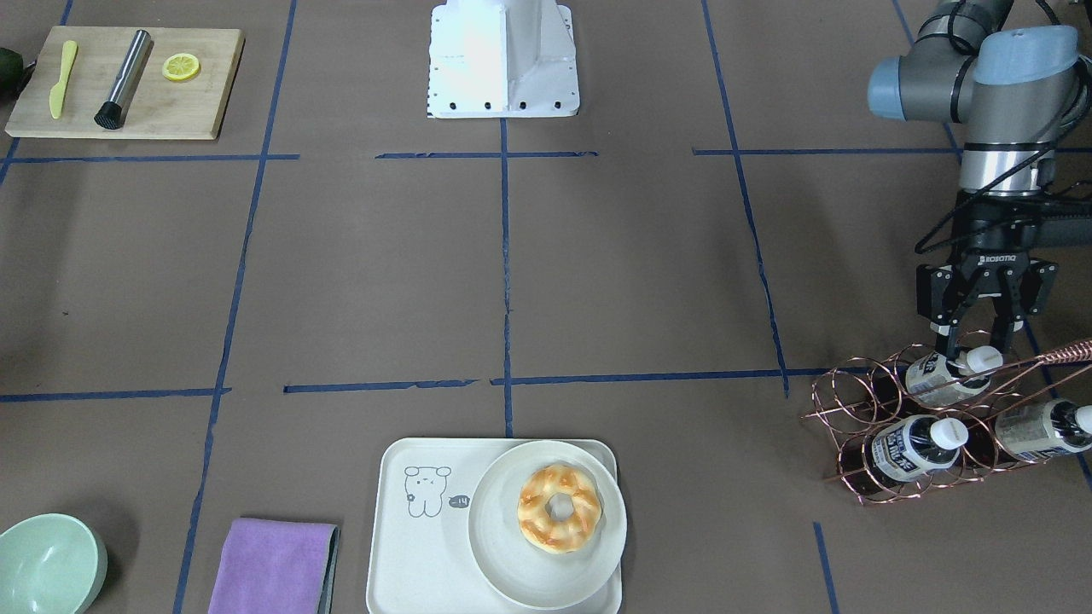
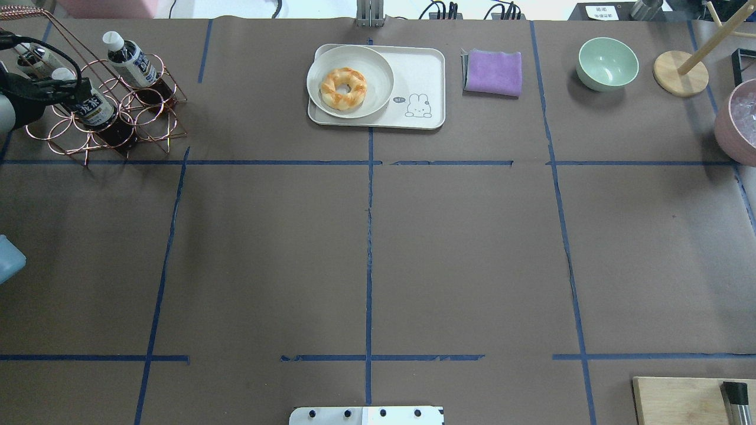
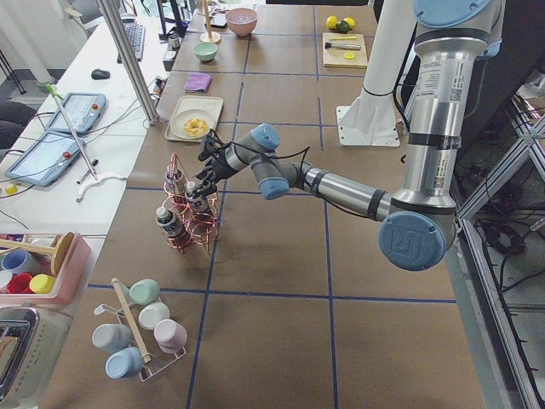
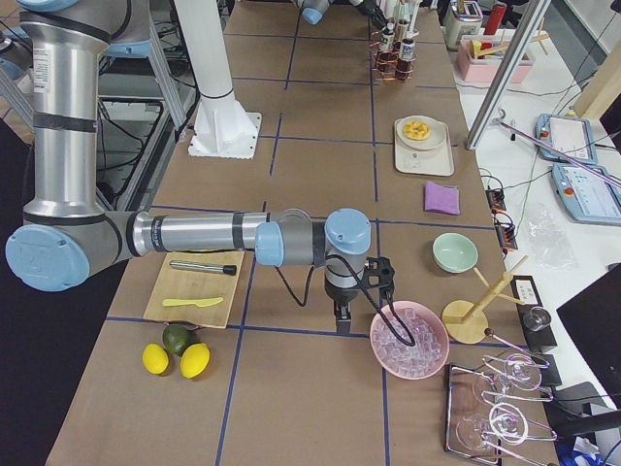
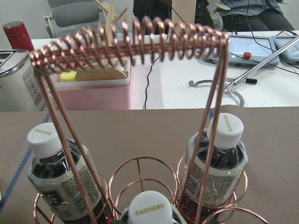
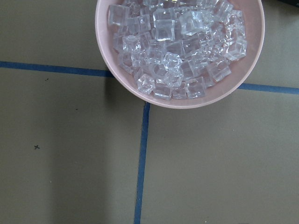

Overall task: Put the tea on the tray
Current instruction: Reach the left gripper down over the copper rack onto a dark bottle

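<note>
Three tea bottles lie in a copper wire rack (image 1: 845,426) at the table's end on my left. My left gripper (image 1: 972,345) is open, and its fingers straddle the white cap of the top tea bottle (image 1: 943,375), which rests in the rack. That cap shows at the bottom of the left wrist view (image 5: 149,208). The other two bottles (image 1: 909,445) (image 1: 1036,429) lie lower in the rack. The cream tray (image 1: 409,554) with the line drawing lies near the rack. My right gripper (image 4: 342,316) hangs over the table by the ice bowl. It is open.
A round cream plate (image 1: 503,546) with a doughnut (image 1: 559,507) fills half the tray. Beside the tray are a purple cloth (image 1: 273,567) and a green bowl (image 1: 47,563). A pink bowl of ice (image 6: 180,46) and a wooden board (image 1: 128,81) are at the right arm's end.
</note>
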Controlling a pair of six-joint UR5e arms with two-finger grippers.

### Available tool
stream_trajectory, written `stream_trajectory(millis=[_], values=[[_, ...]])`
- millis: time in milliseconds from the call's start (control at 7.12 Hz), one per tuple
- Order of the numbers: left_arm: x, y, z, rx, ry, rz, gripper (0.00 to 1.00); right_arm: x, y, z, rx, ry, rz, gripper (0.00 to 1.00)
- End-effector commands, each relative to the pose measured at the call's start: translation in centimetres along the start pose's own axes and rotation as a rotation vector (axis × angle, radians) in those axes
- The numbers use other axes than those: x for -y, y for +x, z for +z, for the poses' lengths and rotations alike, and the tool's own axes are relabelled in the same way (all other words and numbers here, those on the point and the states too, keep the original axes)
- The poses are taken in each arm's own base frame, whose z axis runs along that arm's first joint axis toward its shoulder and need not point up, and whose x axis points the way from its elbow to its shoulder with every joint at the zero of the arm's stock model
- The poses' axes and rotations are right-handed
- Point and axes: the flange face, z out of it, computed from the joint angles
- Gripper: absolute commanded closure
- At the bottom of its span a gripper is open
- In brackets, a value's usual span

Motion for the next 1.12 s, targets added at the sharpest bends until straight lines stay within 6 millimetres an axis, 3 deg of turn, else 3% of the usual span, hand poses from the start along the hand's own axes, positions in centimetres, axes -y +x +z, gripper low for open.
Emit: stream_trajectory(millis=[0,703,984], values=[[0.3,-0.4,0.0,0.005,0.004,0.001,0.31,0.0,0.0,0.0,0.0,0.001,-0.001,0.0],[0.4,-1.2,0.5,0.024,0.003,-0.002,0.32,0.0,-0.1,-0.1,0.0,0.002,-0.002,0.0],[1.0,-0.5,1.1,0.019,0.009,-0.006,0.32,0.0,0.0,0.0,0.0,0.001,0.001,0.0]])
